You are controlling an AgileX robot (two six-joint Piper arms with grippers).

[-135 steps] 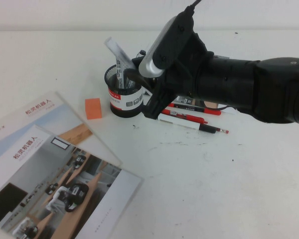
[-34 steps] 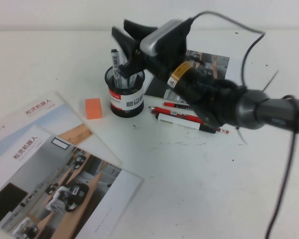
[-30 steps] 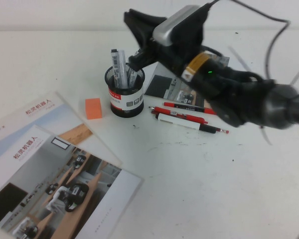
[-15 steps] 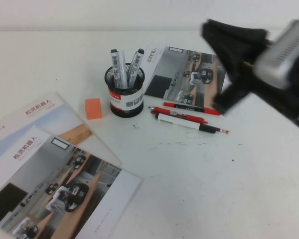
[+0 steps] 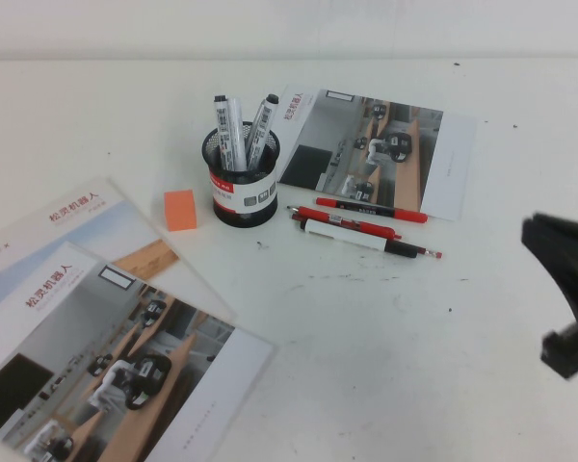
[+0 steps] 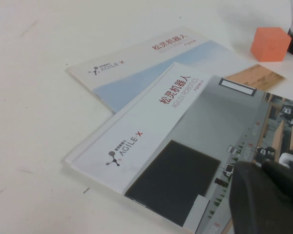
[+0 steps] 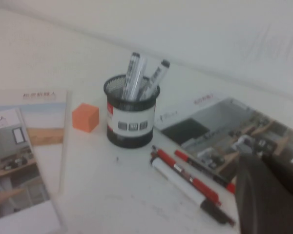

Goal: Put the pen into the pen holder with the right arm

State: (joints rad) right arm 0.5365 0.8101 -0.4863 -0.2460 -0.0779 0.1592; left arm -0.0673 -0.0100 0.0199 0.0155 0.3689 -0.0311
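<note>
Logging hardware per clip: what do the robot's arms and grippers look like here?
Little shows. The right gripper is matte black, angular and wedge-shaped at the high view's right edge, shut. The left gripper appears only as a dark, blurred, rounded mass in its wrist view. No cables or markings are visible.

Table (image 5: 385,366): wide bare stretch across its near-right part. Pen holder (image 5: 242,188) stands mid-table with three pens upright inside, orange block (image 5: 180,209) just left, red pens (image 5: 361,223) and white marker (image 5: 361,239) lying just right. Brochures (image 5: 87,318) cover the near-left corner.
</note>
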